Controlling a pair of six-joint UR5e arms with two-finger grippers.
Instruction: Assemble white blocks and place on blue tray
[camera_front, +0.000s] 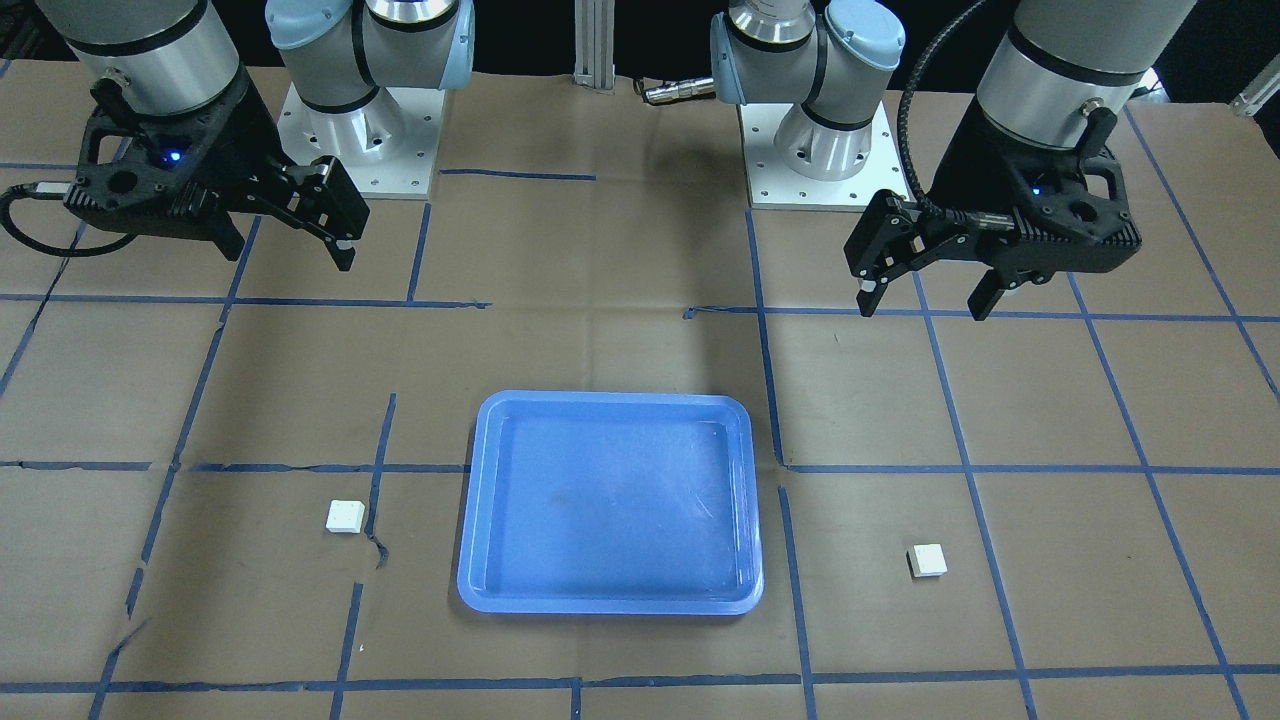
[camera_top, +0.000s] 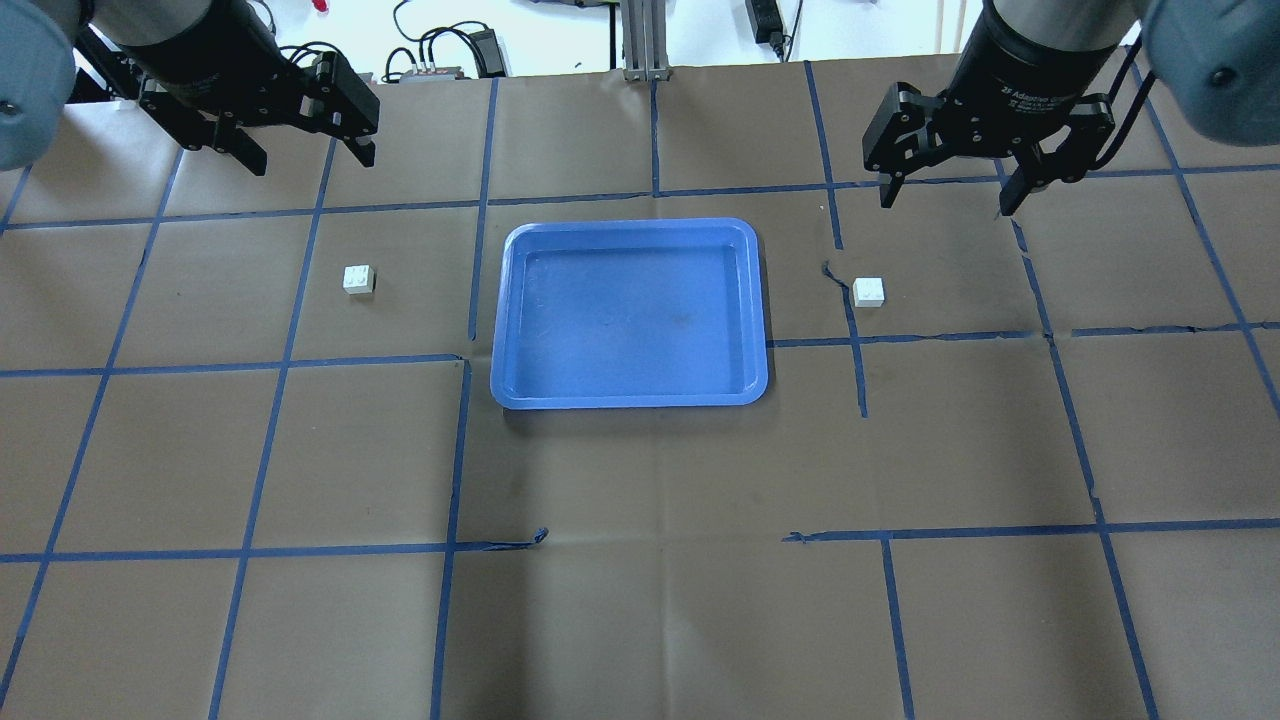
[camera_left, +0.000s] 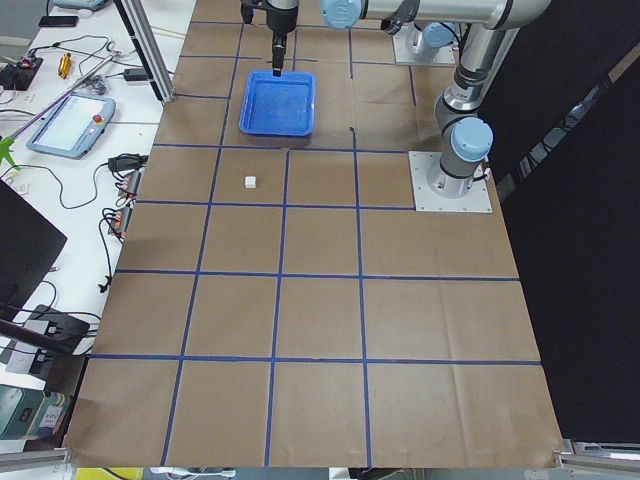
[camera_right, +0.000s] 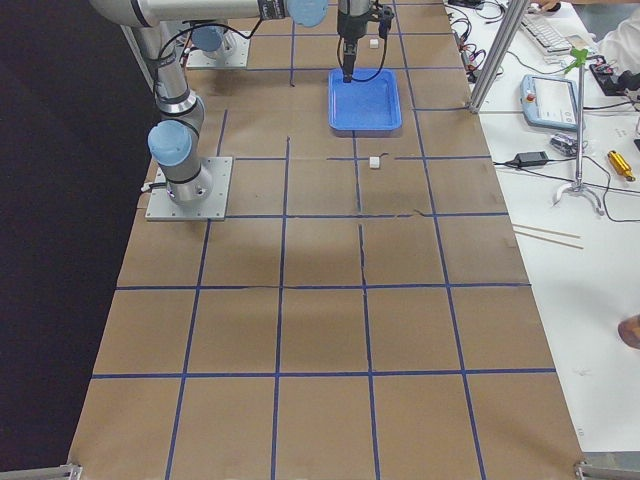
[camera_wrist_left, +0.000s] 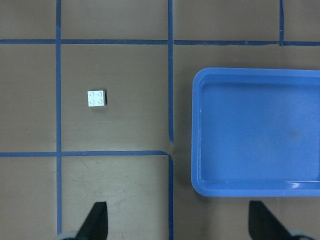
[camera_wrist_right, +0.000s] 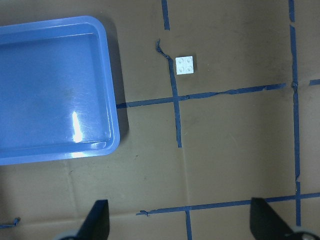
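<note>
So: left block (camera_top: 359, 279) flanks the blue tray's (camera_top: 630, 310) left, right block (camera_top: 868, 291) its right; left gripper (camera_top: 312, 160), right gripper (camera_top: 947, 200) both spread, each nearest its own.

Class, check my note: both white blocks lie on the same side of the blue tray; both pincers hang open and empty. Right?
No. The overhead view shows the left white block on the robot's left of the blue tray and the right white block on its right. The left pincer and right pincer do hang open and empty.
</note>
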